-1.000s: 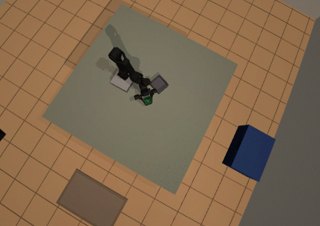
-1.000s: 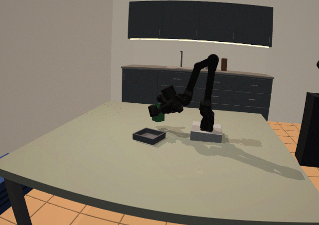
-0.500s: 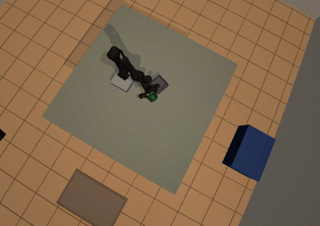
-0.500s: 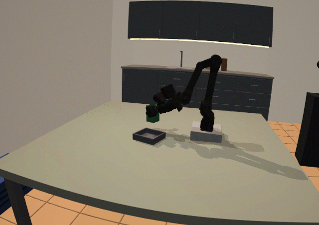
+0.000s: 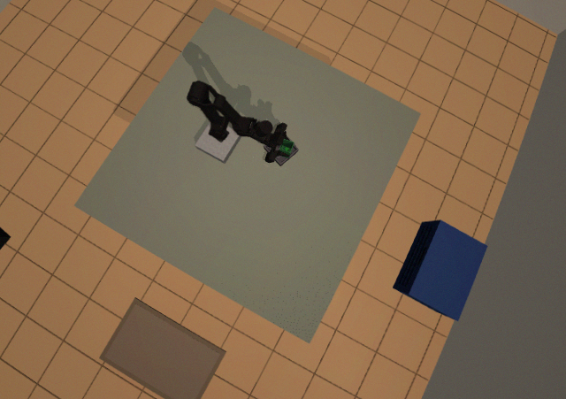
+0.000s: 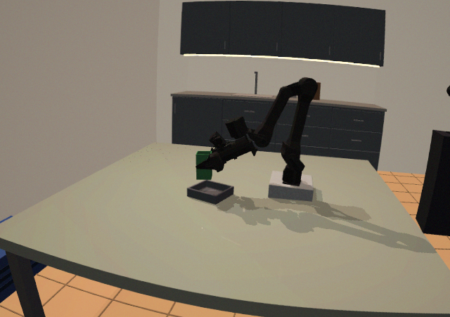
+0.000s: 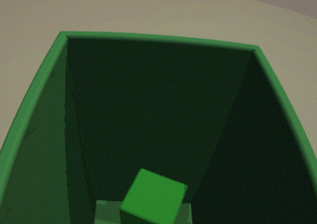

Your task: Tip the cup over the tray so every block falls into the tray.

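Observation:
The green cup [image 5: 286, 145] [image 6: 204, 174] [image 7: 158, 38] is upright above the shallow dark tray [image 5: 281, 162] [image 6: 200, 194], clear of it in the exterior view. My gripper [image 5: 283, 146] [image 6: 204, 165] is shut on the cup, with its fingers around the cup's sides. The wrist view looks into the cup: a bright green block [image 7: 155, 196] lies inside, with a paler green piece partly hidden beneath it. Whether more blocks lie there is hidden. In the top view the arm and cup cover part of the tray; in the exterior view its visible inside shows no block.
The arm's pale base block [image 5: 217, 147] [image 6: 290, 192] stands on the table [image 5: 256, 230] [image 6: 145, 233] to one side of the tray. A blue box [image 5: 450, 266] stands on the floor beyond the table's edge. Dark kitchen cabinets [image 6: 254, 30] are in the background.

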Motion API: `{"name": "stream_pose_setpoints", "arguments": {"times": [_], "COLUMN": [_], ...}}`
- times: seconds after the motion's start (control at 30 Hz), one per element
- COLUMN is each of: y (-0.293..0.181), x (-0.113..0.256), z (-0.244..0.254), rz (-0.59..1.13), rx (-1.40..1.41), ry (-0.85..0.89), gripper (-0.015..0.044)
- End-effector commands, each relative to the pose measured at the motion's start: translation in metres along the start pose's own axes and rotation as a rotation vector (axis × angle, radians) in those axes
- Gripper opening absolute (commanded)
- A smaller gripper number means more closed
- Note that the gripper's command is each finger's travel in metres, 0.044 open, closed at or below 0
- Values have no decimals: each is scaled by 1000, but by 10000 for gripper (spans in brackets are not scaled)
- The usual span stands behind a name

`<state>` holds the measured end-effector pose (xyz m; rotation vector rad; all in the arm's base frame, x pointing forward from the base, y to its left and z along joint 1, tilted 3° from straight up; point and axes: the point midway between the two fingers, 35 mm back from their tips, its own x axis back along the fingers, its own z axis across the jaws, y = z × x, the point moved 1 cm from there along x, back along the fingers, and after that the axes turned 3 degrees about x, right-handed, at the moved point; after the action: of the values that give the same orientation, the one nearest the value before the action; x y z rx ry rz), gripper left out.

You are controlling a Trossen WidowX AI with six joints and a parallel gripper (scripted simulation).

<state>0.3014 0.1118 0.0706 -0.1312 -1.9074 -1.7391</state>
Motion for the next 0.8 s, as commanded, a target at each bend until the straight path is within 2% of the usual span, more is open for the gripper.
{"name": "stream_pose_setpoints", "arguments": {"times": [0.0, 0.2, 0.77], "y": [12, 12, 11], "x": [2, 2, 1], "z": [24, 24, 24], "rz": [-39, -39, -18], "rx": [57, 42, -325], "ry": [111, 112, 117], "gripper": [0, 0, 0]}}
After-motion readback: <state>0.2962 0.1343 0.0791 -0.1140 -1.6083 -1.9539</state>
